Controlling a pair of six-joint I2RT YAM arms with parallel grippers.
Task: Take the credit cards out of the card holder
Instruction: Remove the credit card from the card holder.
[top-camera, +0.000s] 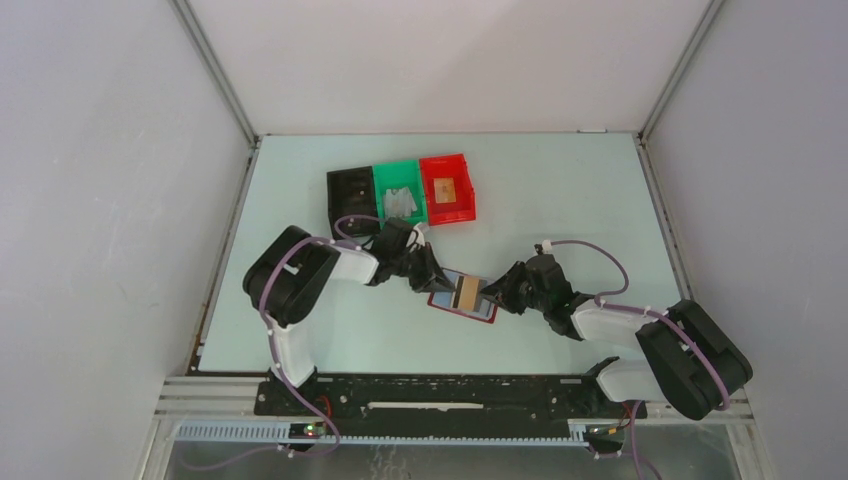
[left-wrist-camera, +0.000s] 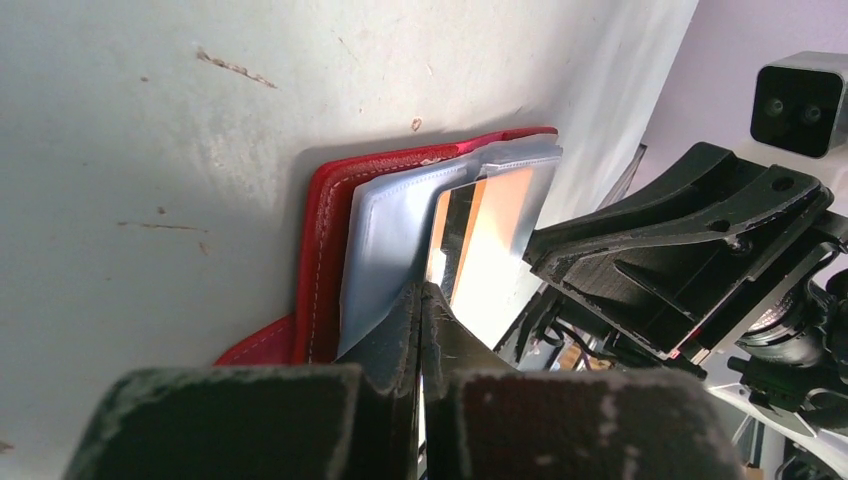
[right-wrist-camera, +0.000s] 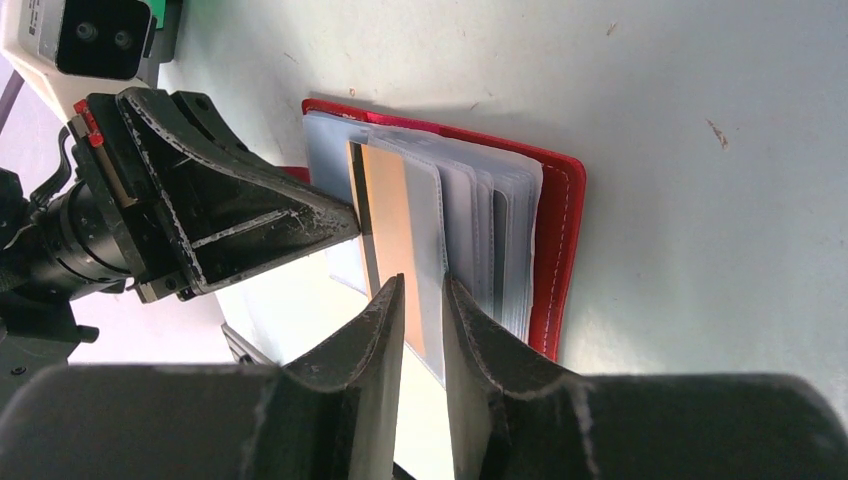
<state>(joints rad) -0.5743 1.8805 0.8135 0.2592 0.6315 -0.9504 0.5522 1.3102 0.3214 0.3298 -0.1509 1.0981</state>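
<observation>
The card holder (top-camera: 486, 313) lies open on the table's middle, a dark-red wallet (left-wrist-camera: 325, 230) with clear plastic sleeves (right-wrist-camera: 500, 230) fanned up. A tan credit card (right-wrist-camera: 385, 205) with a dark stripe along one edge stands out of a sleeve (top-camera: 466, 292). My left gripper (left-wrist-camera: 422, 292) is shut, its tips pinching that card's striped edge (left-wrist-camera: 450, 230). My right gripper (right-wrist-camera: 423, 285) comes from the opposite side, its jaws a narrow gap apart, straddling the sleeve that holds the tan card. Another, dark card shows in the wallet.
Three small bins stand in a row behind the wallet: black (top-camera: 350, 195), green (top-camera: 400, 195) with grey flat pieces inside, red (top-camera: 447, 188) with a tan piece inside. White walls enclose the table on three sides.
</observation>
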